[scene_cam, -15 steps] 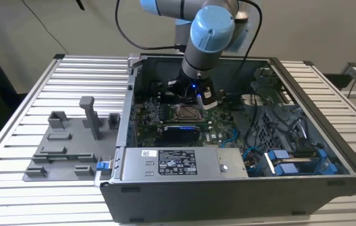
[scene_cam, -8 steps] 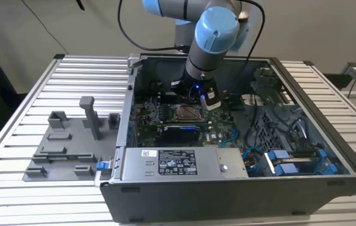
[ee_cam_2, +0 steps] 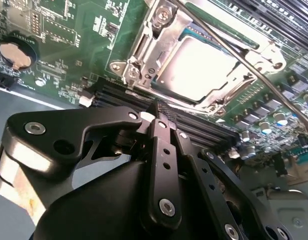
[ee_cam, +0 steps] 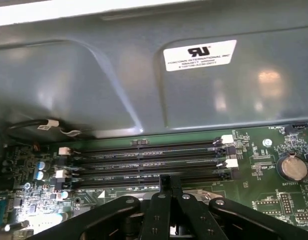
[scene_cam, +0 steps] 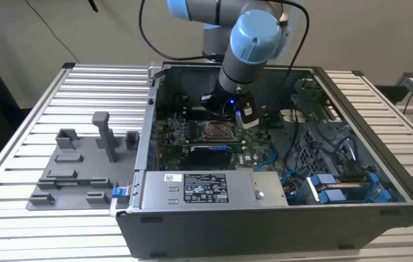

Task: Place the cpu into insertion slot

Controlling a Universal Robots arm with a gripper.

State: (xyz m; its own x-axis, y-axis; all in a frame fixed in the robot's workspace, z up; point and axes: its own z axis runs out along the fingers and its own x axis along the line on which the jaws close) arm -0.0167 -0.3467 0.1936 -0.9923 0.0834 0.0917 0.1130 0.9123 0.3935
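the arm reaches down into the open computer case (scene_cam: 381, 180), which sits on the slatted worktop (scene_cam: 60, 98). in the exterior view the hand (scene_cam: 229, 115) hangs over the green motherboard (scene_cam: 173, 139), just at one o'clock from the insertion slot (scene_cam: 214, 130).

in the second wrist view the hand (ee_cam_2: 162, 111) has its fingers (ee_cam_2: 160, 145) pressed together with nothing between them, so it is closed and empty. just beyond the fingertips lies the insertion slot (ee_cam_2: 203, 55), its shiny metal frame around the cpu (ee_cam_2: 203, 67), whose pale metal face sits flat inside it. the thin wire lever (ee_cam_2: 253, 70) crosses over the frame at a slant, raised.

in the first wrist view the hand (ee_cam: 169, 186) is above the long black memory slots (ee_cam: 149, 162), with a coin battery (ee_cam: 292, 167) at three o'clock from them. a grey fixture tray (scene_cam: 75, 169) rests on the worktop at nine o'clock from the case.
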